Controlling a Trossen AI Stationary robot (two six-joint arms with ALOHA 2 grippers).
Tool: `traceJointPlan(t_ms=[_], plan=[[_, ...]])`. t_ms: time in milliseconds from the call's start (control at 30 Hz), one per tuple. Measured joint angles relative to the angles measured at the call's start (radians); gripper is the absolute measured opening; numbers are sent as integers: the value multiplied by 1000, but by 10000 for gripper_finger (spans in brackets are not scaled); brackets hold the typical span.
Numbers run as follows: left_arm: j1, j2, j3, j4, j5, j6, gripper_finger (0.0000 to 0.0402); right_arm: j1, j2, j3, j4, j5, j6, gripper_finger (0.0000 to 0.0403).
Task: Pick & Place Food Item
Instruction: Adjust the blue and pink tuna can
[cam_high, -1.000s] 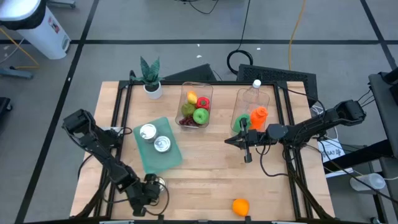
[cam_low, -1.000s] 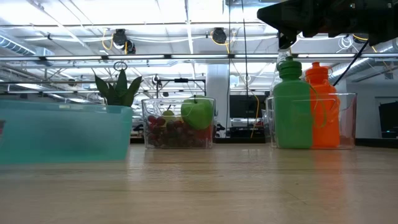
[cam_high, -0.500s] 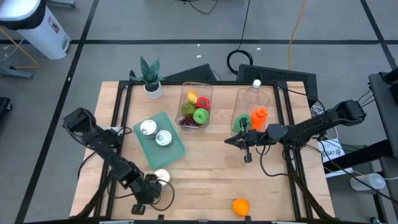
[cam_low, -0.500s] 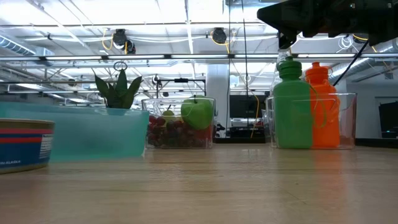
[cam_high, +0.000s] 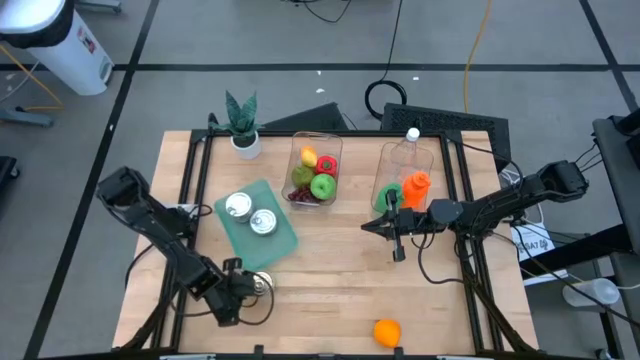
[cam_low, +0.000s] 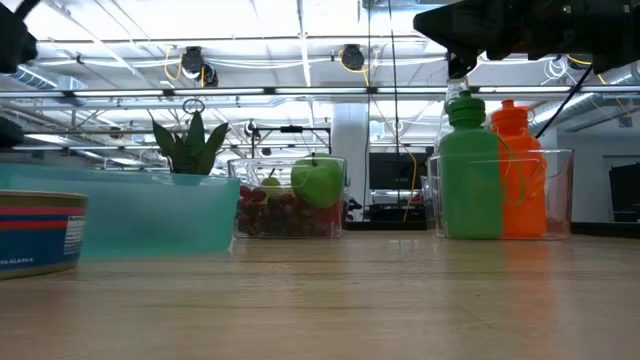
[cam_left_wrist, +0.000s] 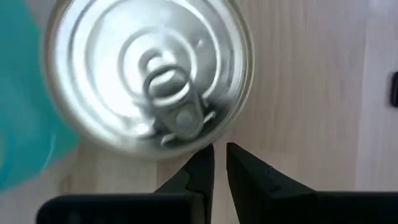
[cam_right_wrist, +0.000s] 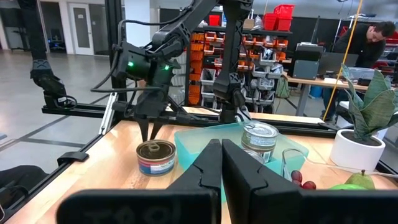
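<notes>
Tin can (cam_high: 259, 284) sits on the bare wood beside the teal tray (cam_high: 282, 252) | our left gripper (cam_high: 243, 289) hangs right beside it, fingers pinched nearly shut, holding nothing | next we'd open up and grab | right gripper (cam_high: 372, 225) waits shut by the bottles.

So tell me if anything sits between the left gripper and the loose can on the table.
Nothing visible does. The left gripper, nearly shut, hangs right beside the can, which stands on the bare table beside the teal tray.
</notes>
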Motion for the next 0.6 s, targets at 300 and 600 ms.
traceJointPlan(t_ms=[300, 600], plan=[[98, 18, 0, 134, -6, 122, 49, 0, 0, 0, 1, 0, -15, 2], [219, 17, 0, 232, 0, 309, 49, 0, 0, 0, 1, 0, -17, 2]])
